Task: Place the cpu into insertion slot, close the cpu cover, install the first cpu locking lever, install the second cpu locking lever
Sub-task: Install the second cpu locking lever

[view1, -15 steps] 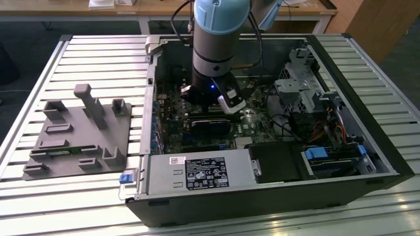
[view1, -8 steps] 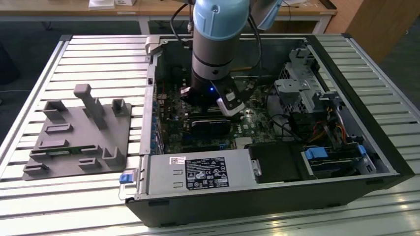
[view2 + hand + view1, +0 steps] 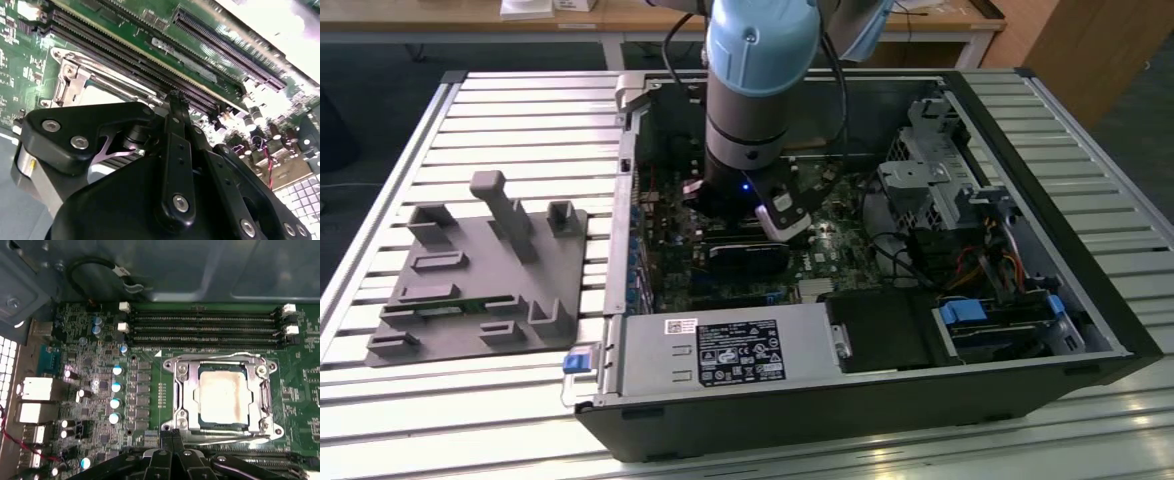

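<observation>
The cpu, a dull silver square, lies in the insertion slot on the green motherboard. The cpu cover, a silvery frame, is down flat around it, so the chip shows through its cut-out. Thin locking levers run along two opposite sides of the socket, one at the far edge and one at the near edge. My gripper is shut with its fingers together and holds nothing, its tip just off the socket's near corner. In the second wrist view the gripper hangs close over the socket frame. In the exterior view the arm reaches down into the open case.
Long black memory slots run beside the socket. A row of capacitors stands on its other side. The case holds a power supply and a drive cage. A grey fixture lies on the slatted table.
</observation>
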Motion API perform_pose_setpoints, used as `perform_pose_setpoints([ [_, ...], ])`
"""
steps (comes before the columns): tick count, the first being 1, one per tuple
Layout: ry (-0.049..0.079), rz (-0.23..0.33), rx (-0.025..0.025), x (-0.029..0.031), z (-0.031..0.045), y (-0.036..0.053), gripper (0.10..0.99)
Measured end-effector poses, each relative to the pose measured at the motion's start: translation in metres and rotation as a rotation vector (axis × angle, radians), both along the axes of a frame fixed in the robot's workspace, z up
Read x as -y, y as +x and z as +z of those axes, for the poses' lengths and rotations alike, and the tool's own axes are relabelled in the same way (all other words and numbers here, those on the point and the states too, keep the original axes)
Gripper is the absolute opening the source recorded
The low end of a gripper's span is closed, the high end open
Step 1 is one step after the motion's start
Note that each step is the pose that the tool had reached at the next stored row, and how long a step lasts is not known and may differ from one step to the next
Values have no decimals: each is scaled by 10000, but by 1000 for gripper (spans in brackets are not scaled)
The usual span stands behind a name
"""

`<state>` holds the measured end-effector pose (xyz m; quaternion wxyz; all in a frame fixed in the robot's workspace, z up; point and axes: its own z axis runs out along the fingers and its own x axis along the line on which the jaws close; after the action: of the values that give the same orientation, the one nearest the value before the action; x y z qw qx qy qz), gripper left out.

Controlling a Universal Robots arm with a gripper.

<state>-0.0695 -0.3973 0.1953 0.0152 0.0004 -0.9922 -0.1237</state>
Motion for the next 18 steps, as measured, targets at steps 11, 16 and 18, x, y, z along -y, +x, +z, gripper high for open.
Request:
perform_pose_setpoints([
  [11, 417, -1, 3, -1, -69, -22, 106],
  [16, 425, -2, 9, -1, -47, -21, 106],
  [18, 422, -2, 6, -1, -5, -21, 106],
])
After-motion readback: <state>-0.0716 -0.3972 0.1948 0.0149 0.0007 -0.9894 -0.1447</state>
